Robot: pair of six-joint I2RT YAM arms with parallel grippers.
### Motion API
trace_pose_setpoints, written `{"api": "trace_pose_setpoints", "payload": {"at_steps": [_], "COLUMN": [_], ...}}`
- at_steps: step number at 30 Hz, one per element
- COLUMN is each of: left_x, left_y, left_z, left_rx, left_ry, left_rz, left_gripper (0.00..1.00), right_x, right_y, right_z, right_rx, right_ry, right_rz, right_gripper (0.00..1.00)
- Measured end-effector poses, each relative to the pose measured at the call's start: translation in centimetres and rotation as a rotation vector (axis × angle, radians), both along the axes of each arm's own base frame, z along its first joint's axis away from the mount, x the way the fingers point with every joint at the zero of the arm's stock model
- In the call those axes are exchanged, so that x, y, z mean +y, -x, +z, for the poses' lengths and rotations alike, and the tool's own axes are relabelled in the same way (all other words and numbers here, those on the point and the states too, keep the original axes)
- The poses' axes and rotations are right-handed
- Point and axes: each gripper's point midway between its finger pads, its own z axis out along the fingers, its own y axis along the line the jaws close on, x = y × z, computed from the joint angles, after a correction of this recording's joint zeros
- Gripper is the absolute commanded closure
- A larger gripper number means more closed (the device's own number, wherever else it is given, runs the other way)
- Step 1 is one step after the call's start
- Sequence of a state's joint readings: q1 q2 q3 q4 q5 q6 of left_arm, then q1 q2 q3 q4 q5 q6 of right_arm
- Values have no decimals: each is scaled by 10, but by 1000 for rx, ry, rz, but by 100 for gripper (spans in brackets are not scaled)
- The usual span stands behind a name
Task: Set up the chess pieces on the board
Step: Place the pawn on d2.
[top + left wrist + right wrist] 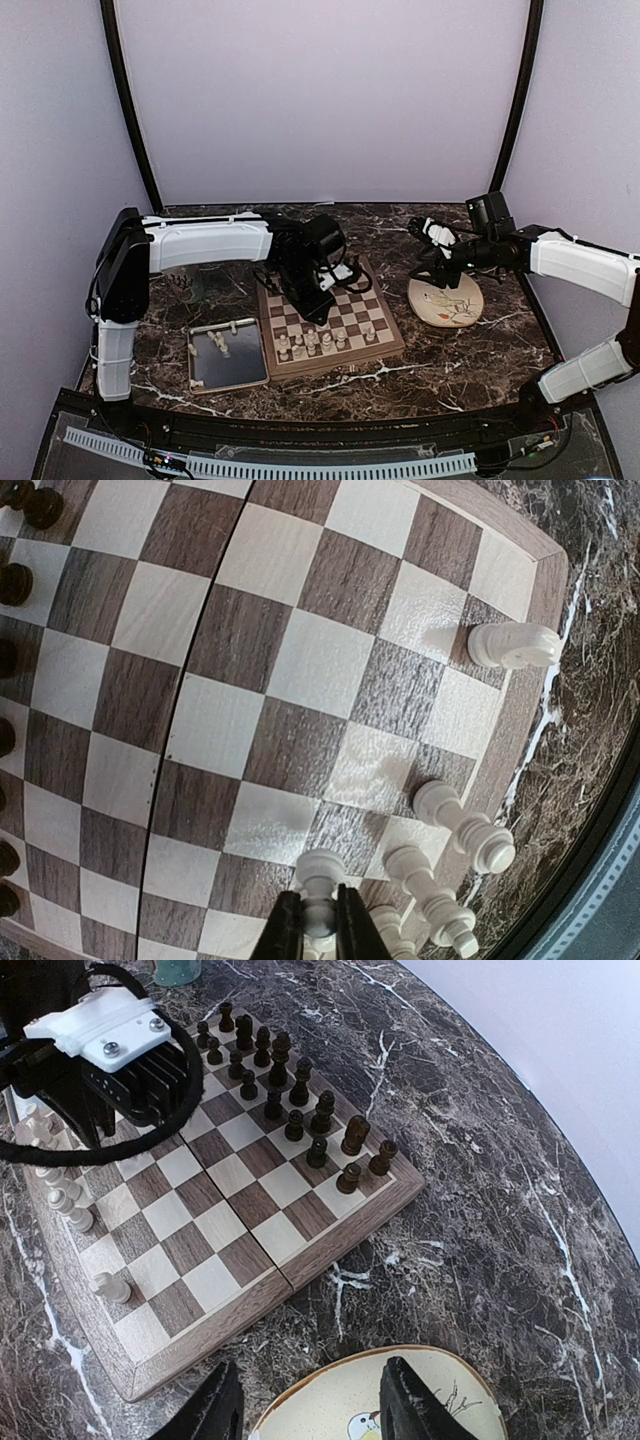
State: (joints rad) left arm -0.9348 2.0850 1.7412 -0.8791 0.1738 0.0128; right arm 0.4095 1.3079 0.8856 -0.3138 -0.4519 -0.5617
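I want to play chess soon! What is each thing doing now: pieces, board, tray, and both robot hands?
Left gripper: shut on a cream-white chess piece.
Right gripper: open, holding nothing, above round floral plate.
Square wooden chessboard: unfolded flat.
Dark brown pieces: standing in two rows.
Grey metal tray: a few white pieces inside.

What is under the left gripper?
A cream-white chess piece, clamped in the shut left gripper, over the board beside other white pieces. The fingers cover part of it, so its kind cannot be seen.
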Motion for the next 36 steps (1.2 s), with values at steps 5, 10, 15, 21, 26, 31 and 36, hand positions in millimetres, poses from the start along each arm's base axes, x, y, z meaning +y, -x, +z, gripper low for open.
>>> {"api": "trace_pose_setpoints", "payload": {"at_steps": [5, 10, 15, 21, 26, 31, 36], "left_x": [1, 0, -2, -8, -7, -6, -6], "left_y": [3, 6, 10, 12, 13, 14, 15], "left_z": [-8, -11, -11, -12, -17, -18, -19], "left_rx": [15, 23, 32, 40, 49, 51, 50], "left_ry": [-21, -29, -24, -18, -30, -39, -43], "left_rz": [-14, -22, -30, -40, -42, -43, -49], "left_gripper": [89, 88, 88, 87, 87, 79, 73], "right_x": [0, 0, 0, 0, 0, 0, 0], "right_y": [0, 0, 0, 0, 0, 0, 0], "right_z": [0, 0, 0, 0, 0, 0, 0], "right_rx": [-2, -2, -2, -2, -2, -2, -3], "right_ry": [1, 1, 1, 1, 1, 2, 2], "right_rz": [1, 2, 2, 1, 2, 2, 3], "right_gripper": [53, 53, 53, 53, 53, 53, 53]}}
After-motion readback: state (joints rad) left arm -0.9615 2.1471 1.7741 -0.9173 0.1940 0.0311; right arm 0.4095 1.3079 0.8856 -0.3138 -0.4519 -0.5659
